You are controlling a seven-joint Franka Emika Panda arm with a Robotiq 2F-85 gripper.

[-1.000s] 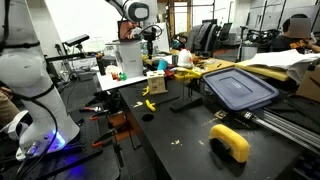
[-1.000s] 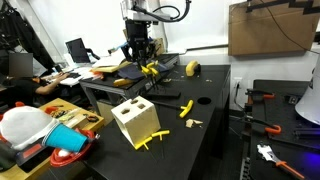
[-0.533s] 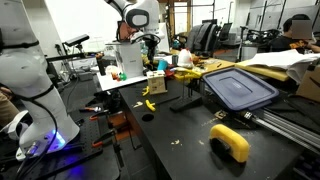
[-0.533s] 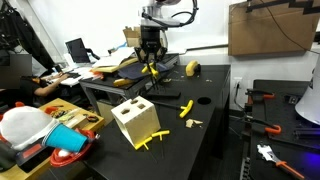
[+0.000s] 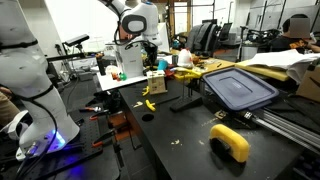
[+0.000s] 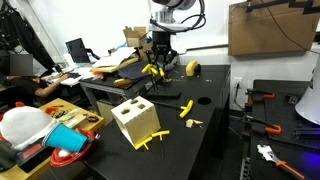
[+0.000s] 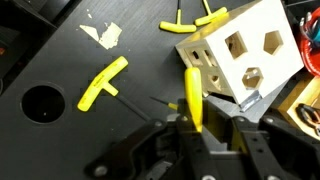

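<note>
Yellow plastic is showing between your claw's fingers: in the wrist view your gripper (image 7: pixel 195 128) is pinching a yellow T-handle hex key (image 7: pixel 192 92), with the jaws drawn almost together on its handle. Only that view is giving you the close detail. It is showing the wooden box (image 7: pixel 245 50) with shaped holes lying just beyond the hex key, a loose yellow piece (image 7: pixel 103 83) lying beside a round hole (image 7: pixel 42 103), and a pale scrap (image 7: pixel 103 33) further off.

An exterior view is showing you what the wrist cannot. The gripper (image 6: pixel 157 60) is hanging in the air over the far end of the black table (image 6: pixel 215 120), the hex key (image 6: pixel 153 70) is dangling under it, and the wooden box (image 6: pixel 135 120) is standing well apart, near the front edge. A yellow roll (image 6: pixel 193 68) is lying behind.

In an exterior view the hex key is looking too small to make out, but a blue lid (image 5: pixel 240 88) is resting on a separate table beside the black one. Desks, monitors and office chairs are crowding the workshop around you.
</note>
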